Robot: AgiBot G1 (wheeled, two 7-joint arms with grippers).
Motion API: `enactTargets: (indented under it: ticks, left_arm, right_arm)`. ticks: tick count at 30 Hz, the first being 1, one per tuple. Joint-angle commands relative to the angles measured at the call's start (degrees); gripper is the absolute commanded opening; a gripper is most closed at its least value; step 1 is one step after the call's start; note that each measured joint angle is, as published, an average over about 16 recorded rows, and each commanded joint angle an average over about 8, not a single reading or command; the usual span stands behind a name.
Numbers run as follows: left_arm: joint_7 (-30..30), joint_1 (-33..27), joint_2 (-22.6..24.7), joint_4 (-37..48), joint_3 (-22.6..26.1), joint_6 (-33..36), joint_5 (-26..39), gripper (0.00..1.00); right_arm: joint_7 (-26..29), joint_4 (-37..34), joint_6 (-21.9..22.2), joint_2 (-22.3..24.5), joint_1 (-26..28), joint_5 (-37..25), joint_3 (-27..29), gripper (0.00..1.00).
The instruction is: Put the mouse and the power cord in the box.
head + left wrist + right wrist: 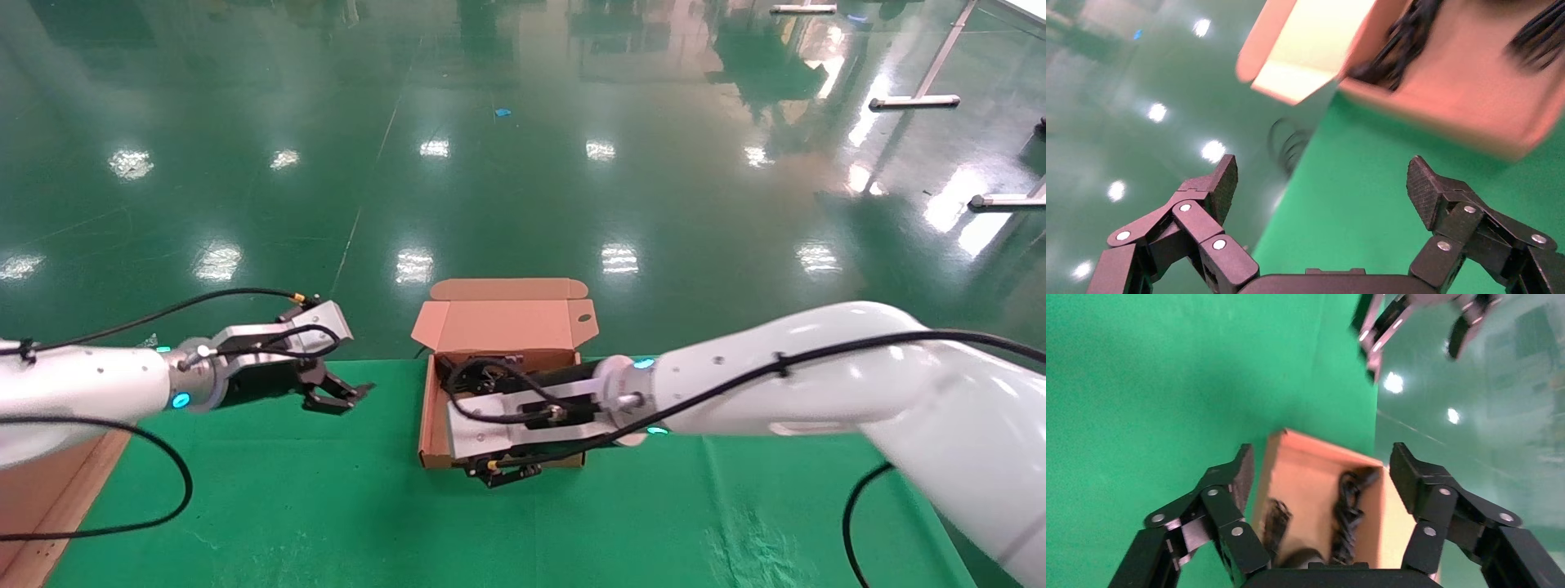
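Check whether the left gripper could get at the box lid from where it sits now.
Probably yes: the left gripper is open beside the box, bare green mat between them, and the lid lies folded back, clear of the right gripper.

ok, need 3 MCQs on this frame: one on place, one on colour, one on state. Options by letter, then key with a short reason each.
1. Where is the right gripper?
A. Over the small brown corrugated cardboard box
B. Parked past the green mat's right edge
C. Beside the left gripper

2. What colour is the surface under the box?
A. Grey
B. Green
C. White

3. What state are the left gripper's fingers in?
A. Shut on a cable
B. Shut, empty
C. Open, empty

Key: 1 A, the head view shows the right wrist stretched across the open box. 2 B, the box sits on the green mat. 3 C, the left wrist view shows both fingers spread wide with only mat and floor between them.

Also visible: the thick black power cord bundle already lies inside the box, whose lid stands open.
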Motion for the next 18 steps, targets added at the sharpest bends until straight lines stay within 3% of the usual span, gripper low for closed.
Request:
enactTargets:
  ticks: [1, 18]
  left_arm:
    - [-1.2, 1.2, -1.1, -2.3, -1.4, 1.7, -1.2, 1.0]
    - [-11.2, 11.1, -10.4, -21.3, -13.4, 15.7, -11.5, 1.0]
  right_arm:
    - [1.0, 1.0, -1.6, 1.5, -1.3, 1.3, 2.2, 1.0]
    - [9.7, 9.3, -14.8, 13.9, -12.8, 12.2, 20.9, 1.0]
